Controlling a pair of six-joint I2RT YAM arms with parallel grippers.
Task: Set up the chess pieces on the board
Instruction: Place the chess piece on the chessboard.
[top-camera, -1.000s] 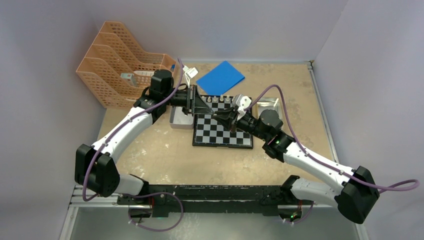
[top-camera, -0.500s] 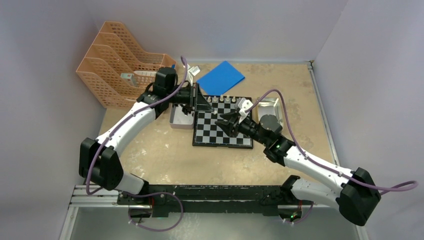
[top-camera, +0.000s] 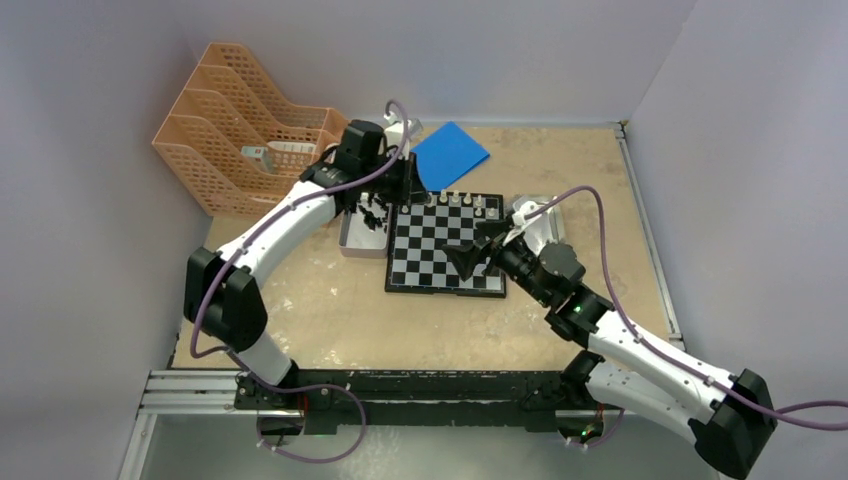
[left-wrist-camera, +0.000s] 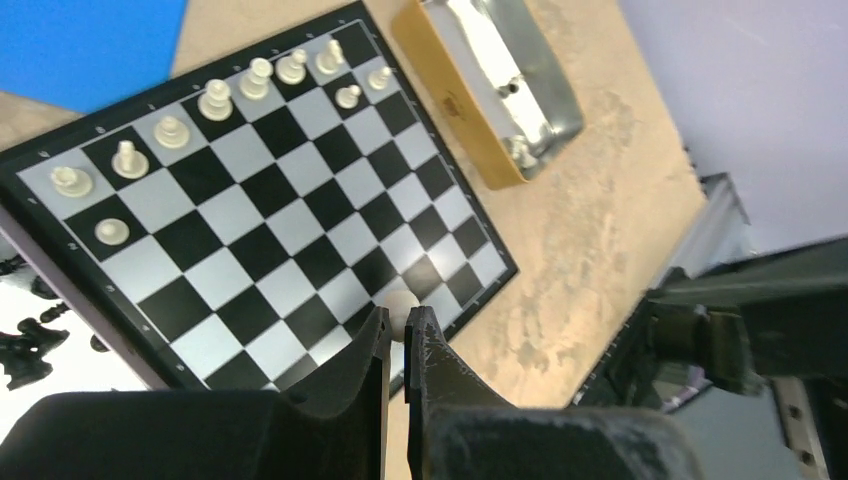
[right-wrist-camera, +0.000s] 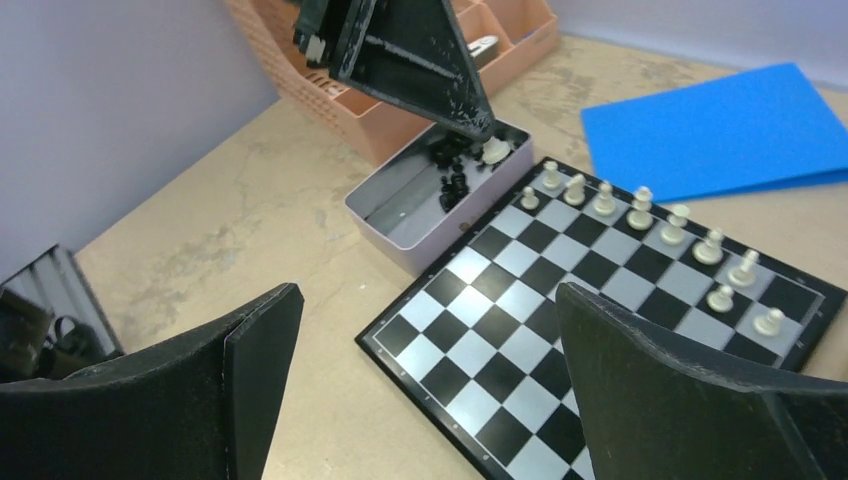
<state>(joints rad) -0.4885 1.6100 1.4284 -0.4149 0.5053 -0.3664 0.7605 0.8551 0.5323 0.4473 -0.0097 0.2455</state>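
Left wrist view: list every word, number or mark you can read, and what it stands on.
None can be read.
Board frame: tiny pale marks along its edge, too small to read.
Tin side: one small dark stamp, blurred.

We see a peach-orange plastic lattice file rack standing at the far left against the pale lilac wall, with a small pale packet in one of its slots. To its right, a flat blue square sheet lies on the scuffed tan tabletop. Nearer to us, two open rectangular tins sit well apart: a pale grey one on the left and a shiny metal one on the right. A silver metal rail runs along the near edge.
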